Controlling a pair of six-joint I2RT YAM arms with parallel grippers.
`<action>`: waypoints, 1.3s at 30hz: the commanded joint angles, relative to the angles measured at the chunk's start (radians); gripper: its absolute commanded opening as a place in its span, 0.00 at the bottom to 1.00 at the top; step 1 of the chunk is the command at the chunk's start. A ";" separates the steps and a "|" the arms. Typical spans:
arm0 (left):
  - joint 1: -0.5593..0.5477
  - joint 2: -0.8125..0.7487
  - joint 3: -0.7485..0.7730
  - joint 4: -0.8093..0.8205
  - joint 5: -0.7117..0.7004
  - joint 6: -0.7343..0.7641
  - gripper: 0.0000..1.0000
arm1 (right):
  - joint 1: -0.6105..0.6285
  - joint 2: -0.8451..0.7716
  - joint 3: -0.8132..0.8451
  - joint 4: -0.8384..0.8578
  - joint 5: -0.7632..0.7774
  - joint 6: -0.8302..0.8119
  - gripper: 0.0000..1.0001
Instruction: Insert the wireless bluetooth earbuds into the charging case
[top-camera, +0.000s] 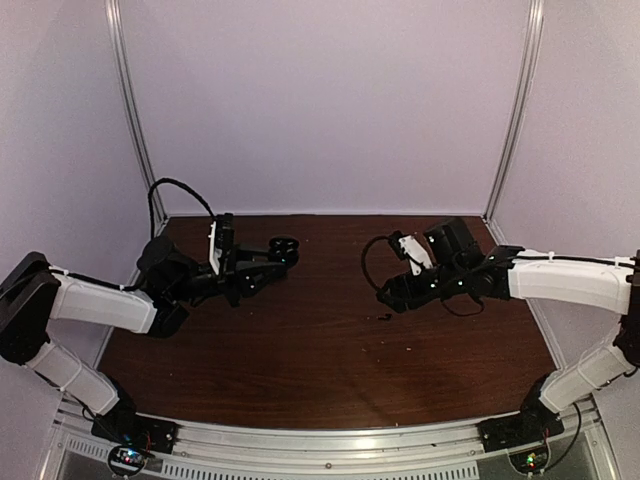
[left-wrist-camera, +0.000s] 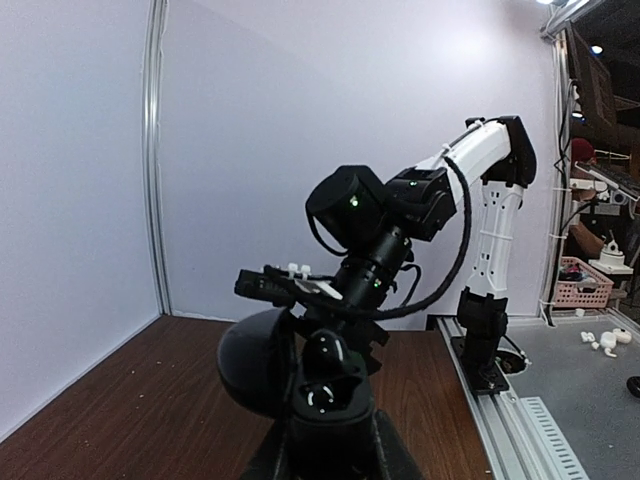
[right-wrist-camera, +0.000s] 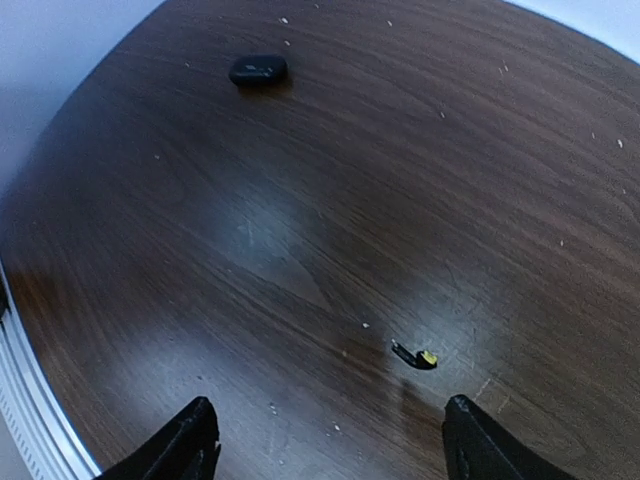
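Now | left hand (left-wrist-camera: 330, 445) grips charging case (left-wrist-camera: 255, 362), base cropped | right hand (right-wrist-camera: 330, 440) wide

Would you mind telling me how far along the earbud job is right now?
Done: the left hand grips the charging case, lid open. In hand: the open right hand hovers over the table near a small yellow-tipped piece. Left: a black earbud lies loose; whether any bud is seated, I cannot tell.

I see the table (right-wrist-camera: 330, 200) dark brown, wood grain, pale specks. The case (left-wrist-camera: 258, 362) is glossy black. The arms (top-camera: 565, 280) are white with black joints, walls (top-camera: 320, 100) pale lilac. Small bit (right-wrist-camera: 415, 357) black, yellow tip. The basket (left-wrist-camera: 582, 283) is pink, rail (top-camera: 330, 440) silver.
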 joint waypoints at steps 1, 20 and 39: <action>-0.001 0.005 -0.006 0.033 -0.010 0.012 0.00 | -0.047 0.034 -0.070 0.015 0.017 0.129 0.73; -0.001 -0.022 -0.029 0.018 -0.024 0.029 0.00 | -0.115 0.261 -0.086 0.144 -0.060 0.164 0.43; -0.001 -0.023 -0.034 0.025 -0.030 0.027 0.00 | -0.140 0.356 -0.071 0.225 -0.057 0.150 0.33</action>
